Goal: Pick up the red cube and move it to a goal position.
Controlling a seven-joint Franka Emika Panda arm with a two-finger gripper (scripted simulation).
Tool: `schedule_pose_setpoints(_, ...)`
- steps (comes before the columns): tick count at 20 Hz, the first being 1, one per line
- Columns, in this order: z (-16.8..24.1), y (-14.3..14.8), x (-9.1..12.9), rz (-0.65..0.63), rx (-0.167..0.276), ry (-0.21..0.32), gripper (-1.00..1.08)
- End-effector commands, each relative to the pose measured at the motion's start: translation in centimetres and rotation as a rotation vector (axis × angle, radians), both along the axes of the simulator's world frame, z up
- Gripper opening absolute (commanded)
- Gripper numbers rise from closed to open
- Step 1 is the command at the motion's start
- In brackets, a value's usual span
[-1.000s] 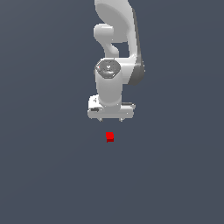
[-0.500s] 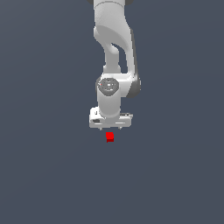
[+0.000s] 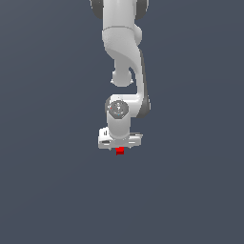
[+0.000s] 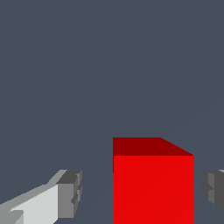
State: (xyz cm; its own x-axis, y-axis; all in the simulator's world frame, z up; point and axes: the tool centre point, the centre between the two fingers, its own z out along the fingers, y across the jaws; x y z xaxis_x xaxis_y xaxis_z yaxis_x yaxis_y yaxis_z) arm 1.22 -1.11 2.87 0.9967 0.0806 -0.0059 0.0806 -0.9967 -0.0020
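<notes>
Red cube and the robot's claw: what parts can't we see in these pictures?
- Red cube: exterior view, partly hidden behind the gripper.
- Red cube: wrist view, its lower part is cut off by the picture's edge.
- Fingers: wrist view, only partly in frame.

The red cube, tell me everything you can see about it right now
The red cube is small, plain and bright red, with flat matte faces; its top face looks brighter than its front. It sits upright and square on the dark grey floor. In the wrist view it stands between the hand's two fingers with a gap on each side, nothing touching it. In the exterior view the hand hides only the top part of it.
</notes>
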Motion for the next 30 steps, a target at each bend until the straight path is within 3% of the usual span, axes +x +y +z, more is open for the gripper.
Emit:
schedule_pose_setpoints(1, -0.6, 0.0, 0.3, 0.005, -0.001, -0.005, 1.00)
schedule_pose_setpoints(5, -0.9, -0.1, 0.5, 0.007, -0.002, -0.006, 1.00)
schedule_pose_setpoints(6, -0.9, -0.1, 0.5, 0.007, -0.002, -0.006, -1.00)
schedule_pose_setpoints(20, -0.4, -0.1, 0.4, 0.007, -0.002, -0.005, -1.00)
schedule_pose_setpoints(30, 4.6, -0.2, 0.1, 0.007, -0.002, -0.005, -1.00)
